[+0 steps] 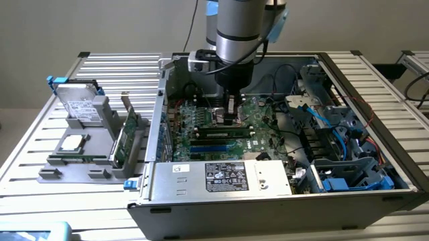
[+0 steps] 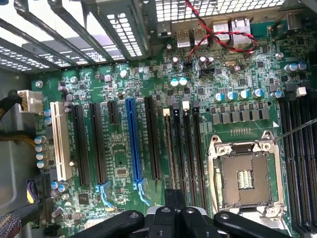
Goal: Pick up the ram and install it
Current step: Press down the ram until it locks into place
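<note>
the gripper [image 1: 231,116] is reaching down into the open computer case [image 1: 282,201], hanging just above the motherboard [image 1: 258,113]. the ram [image 1: 225,133] is lying horizontally in one of the memory slots just in front of the gripper as the exterior view shows it, a dark stick with a pale label, and the fingertips are sitting right at its upper edge; whether they are touching it cannot be told. the fingers are together, and the wrist view is showing the black finger bases [image 2: 171,220].

in the wrist view the board is spreading out under the gripper: the empty cpu socket [image 2: 245,178] is sitting just beside a row of black slots, with a blue slot [image 2: 132,144] and a white slot [image 2: 60,141] further along. red and black wires [image 2: 218,32] are crossing near the rear ports.

around the board, blue cables [image 1: 315,115] are crowding the drive bay side, and the power supply [image 1: 221,178] is sitting along the near edge. outside the case, on the exterior view's left, a grey holder [image 1: 80,165] is carrying a hard drive [image 1: 80,108] and a green expansion card [image 1: 127,135].
</note>
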